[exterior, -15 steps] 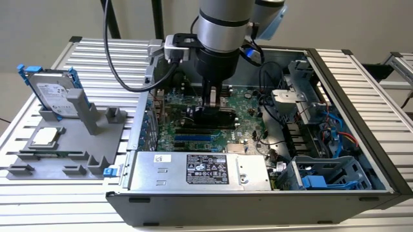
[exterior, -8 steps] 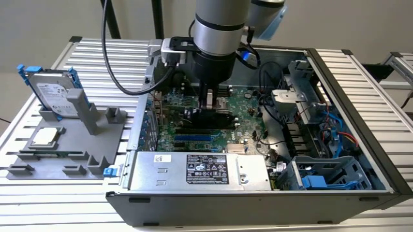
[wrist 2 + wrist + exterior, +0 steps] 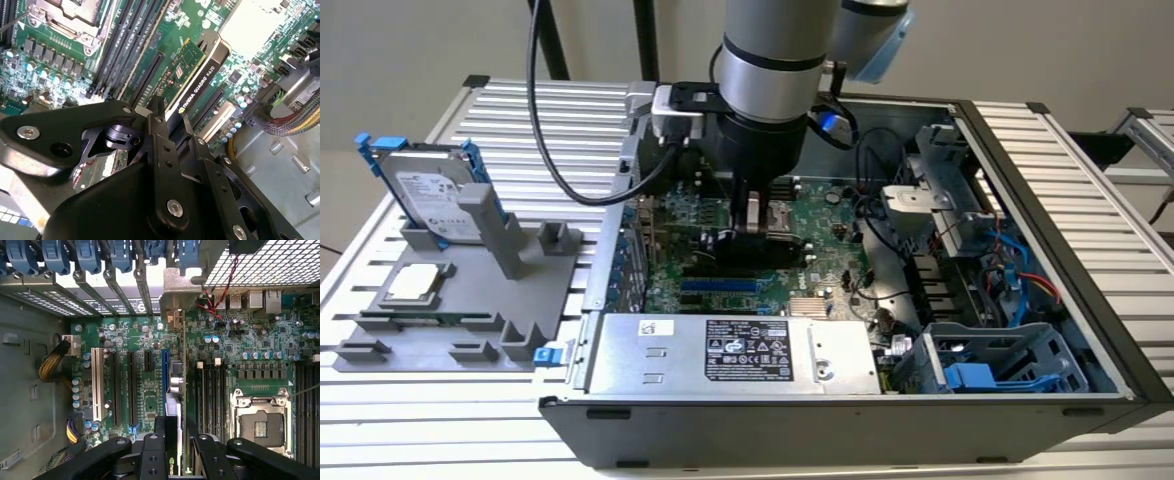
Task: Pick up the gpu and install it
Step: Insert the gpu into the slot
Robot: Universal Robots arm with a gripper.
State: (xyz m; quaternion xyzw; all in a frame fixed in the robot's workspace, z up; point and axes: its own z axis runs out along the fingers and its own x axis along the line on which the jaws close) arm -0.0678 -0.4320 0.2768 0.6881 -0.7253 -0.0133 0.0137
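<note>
Exterior view: ribbed metal table [image 3: 1067, 130] (pale wall behind) bears computer case [image 3: 854, 420].

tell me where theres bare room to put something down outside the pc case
Bare ribbed table lies behind the hard drive, and more in front of the grey fixture tray. The tray is crowded with posts and the processor chip. Inside the case, the gripper holds the gpu.

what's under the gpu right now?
Under the gpu, held in the claw, lies the green motherboard with its long black slots. The card covers whatever is directly beneath its lower edge.
</note>
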